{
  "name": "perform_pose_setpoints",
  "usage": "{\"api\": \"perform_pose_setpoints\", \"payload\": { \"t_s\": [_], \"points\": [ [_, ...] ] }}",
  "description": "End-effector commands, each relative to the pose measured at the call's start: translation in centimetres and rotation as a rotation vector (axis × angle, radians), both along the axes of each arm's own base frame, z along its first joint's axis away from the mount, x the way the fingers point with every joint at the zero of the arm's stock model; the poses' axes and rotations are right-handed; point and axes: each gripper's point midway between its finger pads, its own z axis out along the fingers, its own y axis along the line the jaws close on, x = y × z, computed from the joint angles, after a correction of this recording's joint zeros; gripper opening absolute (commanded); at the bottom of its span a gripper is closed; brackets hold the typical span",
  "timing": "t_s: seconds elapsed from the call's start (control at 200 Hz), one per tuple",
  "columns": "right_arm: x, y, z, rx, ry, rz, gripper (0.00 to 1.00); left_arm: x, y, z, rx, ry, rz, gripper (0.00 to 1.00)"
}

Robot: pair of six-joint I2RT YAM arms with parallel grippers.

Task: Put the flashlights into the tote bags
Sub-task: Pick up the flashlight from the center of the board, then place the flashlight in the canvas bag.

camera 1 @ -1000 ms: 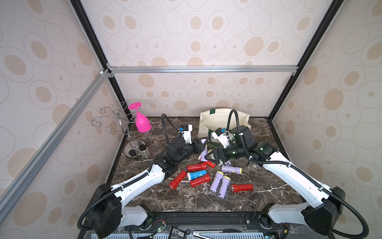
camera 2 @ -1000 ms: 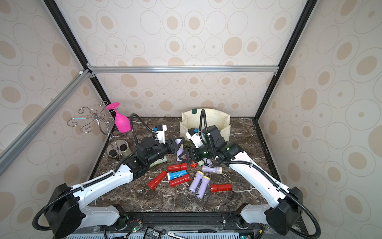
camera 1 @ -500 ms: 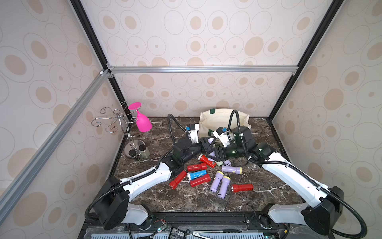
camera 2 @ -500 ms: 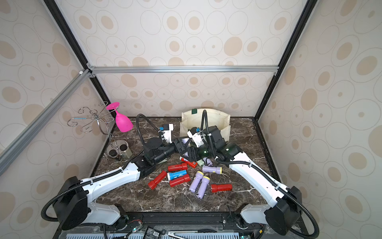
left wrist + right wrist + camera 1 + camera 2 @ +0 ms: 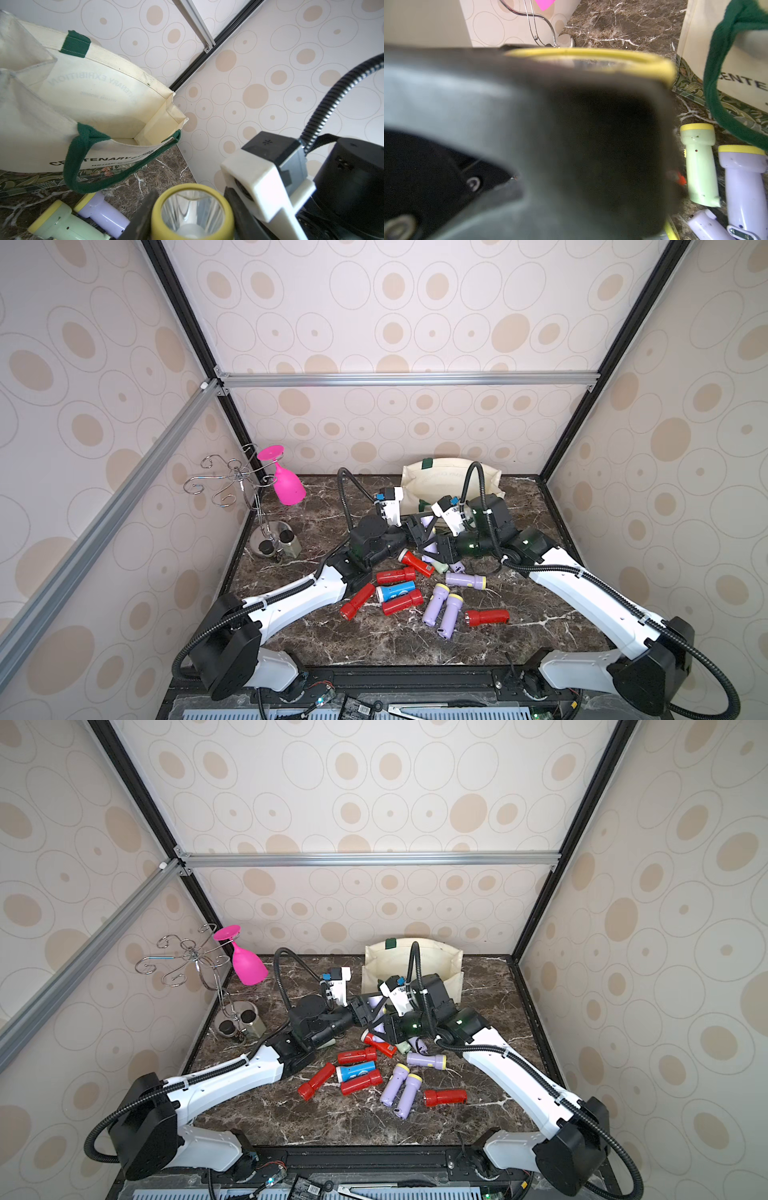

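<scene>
Left wrist view: yellow-ringed flashlight [image 5: 192, 214] clamped in left gripper [image 5: 191, 192] — right gripper [image 5: 441, 545] open at the flashlight — near the tote bag [image 5: 104, 93].

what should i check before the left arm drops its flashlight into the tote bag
1. Left gripper jaws closed on the lilac flashlight: ok.
2. Tote bag standing with its mouth open: ok.
3. Flashlight above the bag's mouth: not ok, in both top views it is in front of the bag.
4. Right gripper clear of the flashlight: cannot tell, its jaws are open right at it.
5. Green handle out of the mouth: ok, it hangs down the bag's front.
</scene>
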Motion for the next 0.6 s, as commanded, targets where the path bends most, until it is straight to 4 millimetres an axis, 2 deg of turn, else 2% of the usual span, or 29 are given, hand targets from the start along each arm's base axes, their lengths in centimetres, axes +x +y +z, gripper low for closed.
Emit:
{"api": "perform_pose_setpoints", "payload": {
  "t_s": [0.0,0.035,0.07,0.205,0.33,0.355,0.595],
  "points": [
    [-0.2,-0.8,1.7,0.016,-0.054,-0.003,0.0,-0.2,0.4,3.3,-0.034,-0.059,0.017,0.52],
    [-0.3,-1.1,1.7,0.007,-0.056,-0.01,0.0,-0.2,0.5,3.4,-0.011,-0.068,0.023,0.67],
    [-0.3,-1.6,1.8,-0.003,-0.059,-0.019,0.0,-0.1,0.6,3.4,0.017,-0.075,0.03,0.78],
    [0.4,-4.0,2.2,-0.089,-0.076,-0.095,0.0,0.5,1.7,3.1,0.113,-0.088,0.059,0.99],
    [1.8,-6.1,2.7,-0.196,-0.075,-0.157,0.0,1.0,2.9,2.8,0.148,-0.078,0.062,1.0],
    [2.1,-6.4,2.8,-0.215,-0.074,-0.163,0.0,1.0,3.1,1.9,0.18,-0.052,0.057,1.0],
    [6.5,-9.6,3.7,-0.47,-0.101,-0.242,0.0,2.2,5.2,-1.5,0.281,0.022,0.037,1.0]
  ]
}}
